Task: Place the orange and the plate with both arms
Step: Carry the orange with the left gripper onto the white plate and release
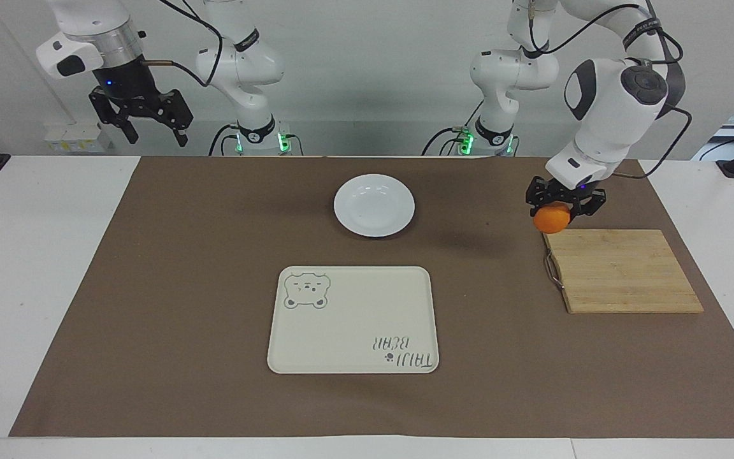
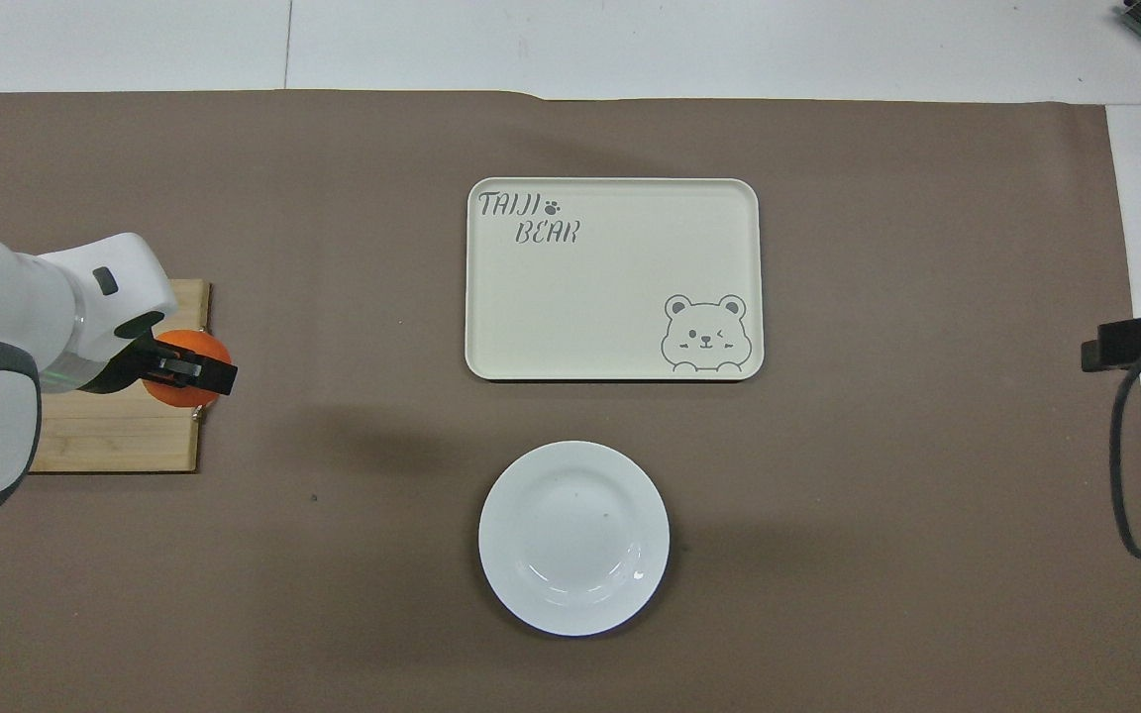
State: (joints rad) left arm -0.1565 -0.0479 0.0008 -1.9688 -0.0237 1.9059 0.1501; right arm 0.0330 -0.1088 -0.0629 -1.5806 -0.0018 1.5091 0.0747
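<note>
Your left claw (image 1: pixel 554 207) grips the orange (image 1: pixel 551 219) in the air, over the wooden board's (image 1: pixel 622 271) handle edge. Your right claw (image 1: pixel 144 118) waits raised, fingers spread, well apart from the plate (image 1: pixel 374 205).

We see a cream tray (image 1: pixel 352 320) with a bear drawing and the words "TAIJI BEAR" lying flat at the middle of the brown mat (image 1: pixel 182 306) that covers most of the white table (image 1: pixel 29 268). In the overhead view, a wooden cutting board (image 2: pixel 115 431) with a metal handle (image 1: pixel 552 270) lies on the mat at about nine o'clock from the tray, well apart from it, toward the left arm's end of the table. In that view the raised right claw with a dark cable (image 2: pixel 1140 342) shows at the tray's three o'clock, over the mat's edge.
</note>
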